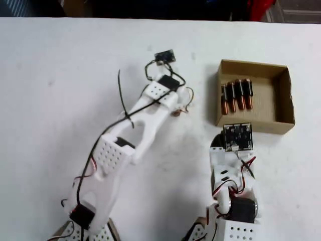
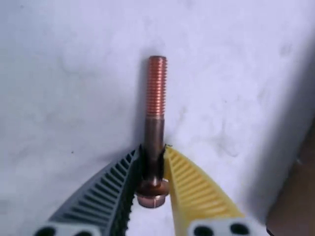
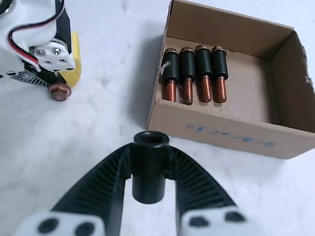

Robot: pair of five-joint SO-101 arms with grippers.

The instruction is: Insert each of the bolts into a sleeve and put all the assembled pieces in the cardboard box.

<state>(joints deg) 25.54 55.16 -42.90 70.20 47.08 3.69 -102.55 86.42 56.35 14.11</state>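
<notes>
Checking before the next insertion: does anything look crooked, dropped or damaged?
Nothing stands out. Four assembled pieces lie side by side in the box; the left gripper holds a bolt, the right gripper a sleeve.

Four assembled pieces (image 3: 188, 73) lie in one cardboard box (image 3: 221, 132), ahead of the right gripper (image 3: 150, 152). One bolt (image 2: 155, 123) without a sleeve sits clamped in the left gripper (image 2: 152, 150), and one empty sleeve (image 3: 149, 169) in the right gripper. That makes five bolts, five sleeves and two grippers.
</notes>
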